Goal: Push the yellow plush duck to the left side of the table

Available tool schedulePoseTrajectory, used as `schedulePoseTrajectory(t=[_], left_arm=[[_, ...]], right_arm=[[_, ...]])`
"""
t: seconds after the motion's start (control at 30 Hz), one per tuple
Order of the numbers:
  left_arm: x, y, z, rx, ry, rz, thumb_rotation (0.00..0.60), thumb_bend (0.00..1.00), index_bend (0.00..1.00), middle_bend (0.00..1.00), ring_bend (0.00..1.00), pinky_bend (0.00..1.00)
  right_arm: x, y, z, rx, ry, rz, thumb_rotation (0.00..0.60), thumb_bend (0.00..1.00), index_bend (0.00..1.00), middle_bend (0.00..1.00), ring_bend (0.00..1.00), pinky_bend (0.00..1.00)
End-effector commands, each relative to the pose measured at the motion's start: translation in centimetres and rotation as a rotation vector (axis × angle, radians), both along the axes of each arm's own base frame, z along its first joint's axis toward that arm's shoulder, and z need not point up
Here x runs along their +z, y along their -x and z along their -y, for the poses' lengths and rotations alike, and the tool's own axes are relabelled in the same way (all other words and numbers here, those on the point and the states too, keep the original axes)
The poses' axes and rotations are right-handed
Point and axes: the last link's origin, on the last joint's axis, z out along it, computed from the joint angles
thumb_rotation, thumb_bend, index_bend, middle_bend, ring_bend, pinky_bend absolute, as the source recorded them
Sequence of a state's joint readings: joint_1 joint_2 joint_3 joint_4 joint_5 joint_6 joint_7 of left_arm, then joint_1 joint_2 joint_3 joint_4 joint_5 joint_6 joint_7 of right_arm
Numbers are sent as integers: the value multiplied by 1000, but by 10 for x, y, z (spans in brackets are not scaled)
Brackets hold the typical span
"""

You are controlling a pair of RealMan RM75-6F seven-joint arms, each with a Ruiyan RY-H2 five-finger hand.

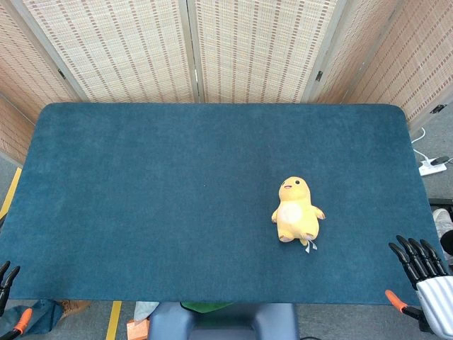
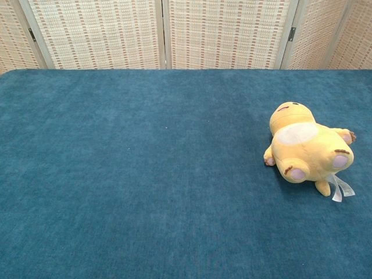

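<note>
Right hand (image 1: 425, 273) at the desk's near right corner, just off the edge, dark fingers (image 1: 414, 256) apart and pointing up, holding nothing, well apart from the duck. Left hand (image 1: 7, 280) barely in view at the near left corner, only fingertips showing past the edge; it is open, holding nothing. Neither hand seen in the chest view.

Duck (image 1: 296, 210) lying on its back on the desk (image 1: 156, 198), right of centre and toward the near edge, head pointing to the far edge, feet toward the near edge, white belly up. Small white tag (image 2: 339, 188) trailing from its near side onto the blue cloth. Nothing touching the duck.

Behind the far edge, woven folding screens (image 1: 248, 49). Right of the desk, on the floor, a white power strip (image 1: 432, 167).
</note>
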State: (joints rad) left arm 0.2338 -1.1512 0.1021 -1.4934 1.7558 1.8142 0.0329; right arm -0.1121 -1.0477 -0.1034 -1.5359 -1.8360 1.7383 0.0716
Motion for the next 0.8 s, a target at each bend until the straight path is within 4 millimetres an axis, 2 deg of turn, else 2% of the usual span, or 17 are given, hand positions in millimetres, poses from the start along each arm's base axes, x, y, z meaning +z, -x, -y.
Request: schedulePoseTrajectory(t=[0.03,0.13,0.23,0.43,0.6,0.8], left_arm=[[0,0,0,-2,1,0,600,314,0,0,0,212],[-1,-1,-2,-4,4,0,600,313,0,0,0,211],[-1,1,-5,1,9,-3,600,310,0,0,0,211],[-2,3,-14,22,-2,-24,600,315,0,0,0,210],[-5,5,-21,49,17,-23,600,315,0,0,0,205],[-4,11,-31,82,29,-15,600,314,0,0,0,202]], right_arm=[[-1,1,2,-6,-4,-3,600,162,0,0,0,0],[-7,1,11,-6,-17,-11,600,162,0,0,0,0],[-19,-3,31,2,-62,4,600,162,0,0,0,0],[-51,-23,95,34,-144,-24,600,162,0,0,0,0],[-92,-41,145,35,-234,-87,600,164,0,0,0,0],[-138,-50,181,4,-326,-102,600,167,0,0,0,0]])
